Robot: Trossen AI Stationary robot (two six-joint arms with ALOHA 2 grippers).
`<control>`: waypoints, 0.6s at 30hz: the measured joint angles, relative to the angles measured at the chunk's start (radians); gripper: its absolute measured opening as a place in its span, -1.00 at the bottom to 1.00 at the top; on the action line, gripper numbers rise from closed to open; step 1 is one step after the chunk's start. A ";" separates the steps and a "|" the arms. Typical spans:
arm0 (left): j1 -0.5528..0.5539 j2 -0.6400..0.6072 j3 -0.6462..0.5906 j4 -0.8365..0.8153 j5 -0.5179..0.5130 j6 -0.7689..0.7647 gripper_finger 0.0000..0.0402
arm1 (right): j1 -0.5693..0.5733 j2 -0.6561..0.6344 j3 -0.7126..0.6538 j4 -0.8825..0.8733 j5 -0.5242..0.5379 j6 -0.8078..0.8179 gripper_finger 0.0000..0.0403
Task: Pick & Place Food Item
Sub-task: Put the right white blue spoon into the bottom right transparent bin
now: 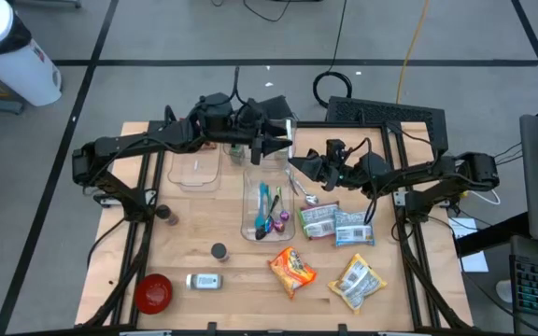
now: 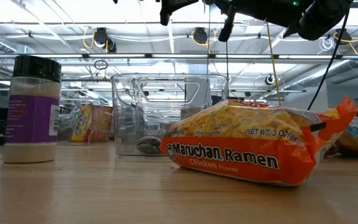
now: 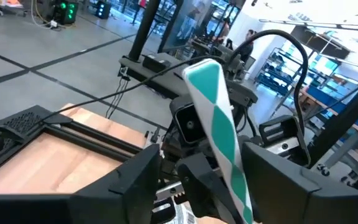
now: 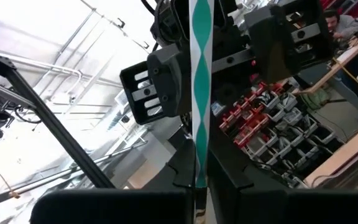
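Observation:
My right gripper (image 4: 197, 194) is shut on a flat green-and-white striped strip (image 4: 200, 81), held in the air above the middle of the table. The strip (image 3: 219, 124) rises between the two fingers of my left gripper (image 3: 207, 165), which is open. One left finger (image 4: 157, 87) stands on each side of the strip, and there is still a gap on the wider side. In the high view my left gripper (image 1: 280, 145) points toward the table's right and my right gripper (image 1: 299, 166) meets it from the right. My right gripper pinches the strip's lower end (image 4: 199, 171) between its two fingers, which slant upward from the table's right side. The strip stands up out of the fingers lengthwise, clear of the table.
Below the grippers a clear bin (image 1: 267, 201) holds coloured utensils; a second clear bin (image 1: 194, 168) stands to its left. An orange ramen pack (image 1: 292, 269), snack packets (image 1: 318, 219) (image 1: 358, 280), a red bowl (image 1: 153, 292) and a spice jar (image 2: 33, 109) lie nearer the front.

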 joint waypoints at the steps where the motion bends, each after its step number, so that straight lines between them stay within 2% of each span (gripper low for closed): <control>1: 0.000 0.000 0.000 -0.002 0.000 0.000 0.08 | 0.000 0.000 0.000 -0.002 0.000 0.000 -0.96; 14: -0.001 -0.002 0.000 -0.007 0.009 -0.020 -0.72 | -0.001 0.000 0.000 -0.030 0.004 0.008 -0.96; 18: -0.002 -0.002 0.000 -0.007 0.009 -0.037 -0.77 | -0.001 0.000 0.000 -0.033 0.005 0.006 -0.95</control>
